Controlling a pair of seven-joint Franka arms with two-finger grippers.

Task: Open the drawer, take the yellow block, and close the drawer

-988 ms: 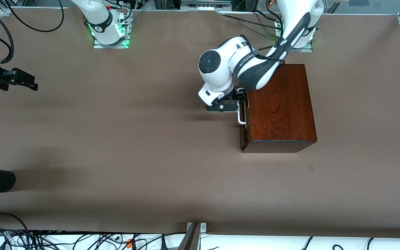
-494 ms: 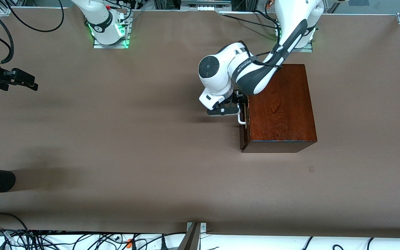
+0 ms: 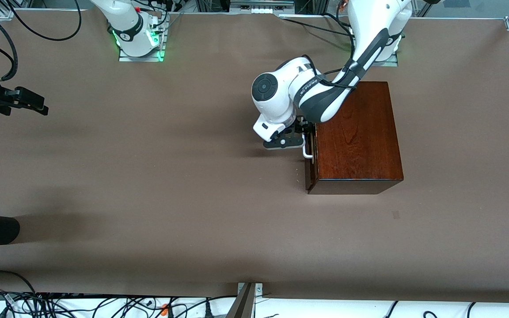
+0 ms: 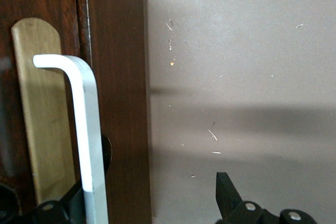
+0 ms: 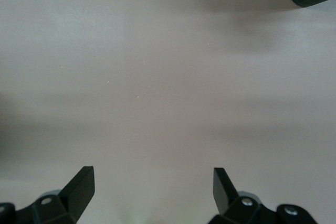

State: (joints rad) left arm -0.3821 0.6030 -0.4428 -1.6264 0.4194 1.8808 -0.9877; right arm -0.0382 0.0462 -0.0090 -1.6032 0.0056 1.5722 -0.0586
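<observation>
Now left gripper [image 4: 152, 203] spread wide, straddling white bar handle [image 4: 86, 140] at 9 o'clock face of dark reddish-brown wooden box [image 3: 356, 137]. Drawer [image 3: 309, 163] shut; opening, taking, closing all remain. Yellow block unseen. Right gripper [image 5: 152, 192] open, waits over bare brown table [image 3: 148, 176]. No legible writing.

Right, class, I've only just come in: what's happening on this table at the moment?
The left gripper is at the front of the dark wooden box, fingers open, with the drawer's white bar handle between them. The drawer looks shut or nearly so, and no yellow block shows. The right gripper waits open over bare table at the right arm's end.
</observation>
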